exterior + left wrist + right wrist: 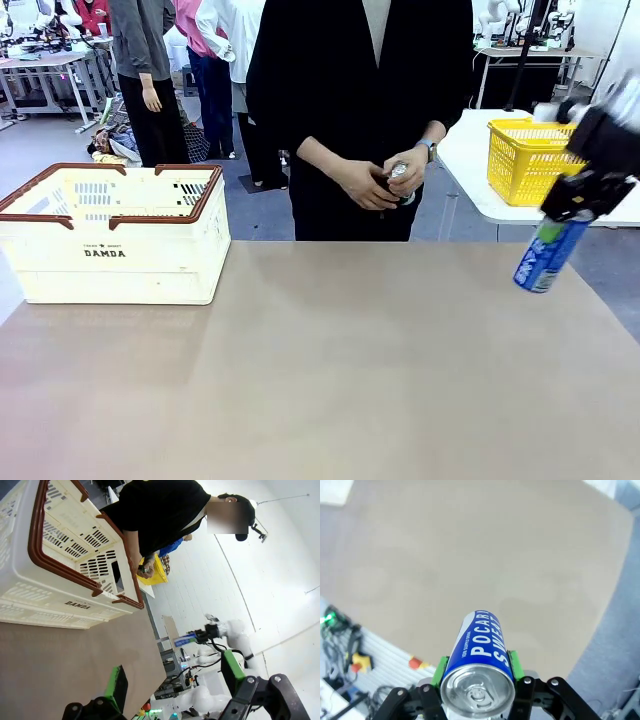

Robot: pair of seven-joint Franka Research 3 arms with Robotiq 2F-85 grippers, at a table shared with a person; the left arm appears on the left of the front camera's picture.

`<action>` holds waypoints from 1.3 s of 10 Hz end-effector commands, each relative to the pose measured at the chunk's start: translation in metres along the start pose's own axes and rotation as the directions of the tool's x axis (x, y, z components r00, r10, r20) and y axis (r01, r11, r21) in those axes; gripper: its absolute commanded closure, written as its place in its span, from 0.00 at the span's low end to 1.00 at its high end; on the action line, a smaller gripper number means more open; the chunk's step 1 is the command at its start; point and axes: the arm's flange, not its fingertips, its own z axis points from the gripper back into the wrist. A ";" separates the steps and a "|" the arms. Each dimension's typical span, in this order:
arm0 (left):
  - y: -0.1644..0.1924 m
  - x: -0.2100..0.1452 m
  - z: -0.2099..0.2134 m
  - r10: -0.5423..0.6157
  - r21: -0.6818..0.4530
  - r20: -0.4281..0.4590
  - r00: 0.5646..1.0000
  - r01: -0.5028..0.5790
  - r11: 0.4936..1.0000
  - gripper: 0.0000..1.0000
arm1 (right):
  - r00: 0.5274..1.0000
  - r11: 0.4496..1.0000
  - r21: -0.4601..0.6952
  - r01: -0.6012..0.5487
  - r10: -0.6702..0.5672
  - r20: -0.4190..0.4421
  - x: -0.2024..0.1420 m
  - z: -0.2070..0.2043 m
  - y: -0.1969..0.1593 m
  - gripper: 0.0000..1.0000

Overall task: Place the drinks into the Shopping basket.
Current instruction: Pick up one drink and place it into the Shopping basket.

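My right gripper (572,200) is shut on a blue can (543,258) with white lettering, which hangs tilted in the air over the table's right edge. In the right wrist view the same can (479,647) sits between the green pads (514,664) of the right gripper (477,672), silver top toward the camera. The cream Shopping basket (115,262) with its brown rim stands at the table's far left. My left gripper (175,680) is open and holds nothing, raised well short of the basket (55,600). The person across the table holds another can (400,180) in both hands.
A yellow mesh basket (524,160) stands on a white side table at the back right. The brown tabletop (320,370) lies bare between the basket and the right gripper. Other people stand farther back.
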 end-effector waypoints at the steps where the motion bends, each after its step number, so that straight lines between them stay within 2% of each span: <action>1: -0.002 -0.002 0.001 -0.017 -0.005 -0.013 1.000 0.017 1.000 0.00 | 0.985 0.989 0.008 -0.145 0.144 0.094 -0.049 0.022 0.043 1.00; 2: -0.002 -0.002 0.001 -0.017 -0.005 -0.013 1.000 0.017 1.000 0.00 | 0.974 0.984 0.004 -0.177 0.174 0.142 -0.063 0.019 0.052 1.00; 3: -0.002 -0.002 0.001 -0.017 -0.005 -0.013 1.000 0.017 1.000 0.00 | 0.988 0.993 0.011 -0.116 0.114 0.101 -0.058 0.006 0.035 1.00; 4: -0.002 -0.002 0.001 -0.017 -0.005 -0.013 1.000 0.017 1.000 0.00 | 0.990 0.992 -0.014 -0.121 0.122 0.075 -0.054 0.038 0.047 1.00; 5: -0.002 -0.002 0.001 -0.017 -0.005 -0.013 1.000 0.017 1.000 0.00 | 0.990 0.992 -0.014 -0.121 0.122 0.075 -0.054 0.038 0.047 1.00; 6: -0.002 -0.002 0.001 -0.017 -0.005 -0.013 1.000 0.017 1.000 0.00 | 0.987 0.991 -0.014 -0.135 0.136 0.082 -0.070 0.028 0.053 1.00; 7: -0.002 -0.002 0.001 -0.017 -0.005 -0.013 1.000 0.017 1.000 0.00 | 0.981 0.989 0.039 -0.144 0.137 0.140 -0.054 0.010 0.043 1.00; 10: -0.002 -0.002 0.001 -0.017 -0.005 -0.013 1.000 0.017 1.000 0.00 | 0.942 0.956 -0.014 -0.294 0.292 0.168 0.003 -0.013 0.116 1.00; 12: -0.002 -0.002 0.001 -0.017 -0.005 -0.013 1.000 0.017 1.000 0.00 | 0.877 0.887 -0.042 -0.459 0.460 0.141 0.044 -0.039 0.196 1.00; 13: -0.002 -0.002 0.001 -0.017 -0.005 -0.013 1.000 0.017 1.000 0.00 | 0.853 0.862 -0.073 -0.502 0.507 0.125 0.053 -0.044 0.217 1.00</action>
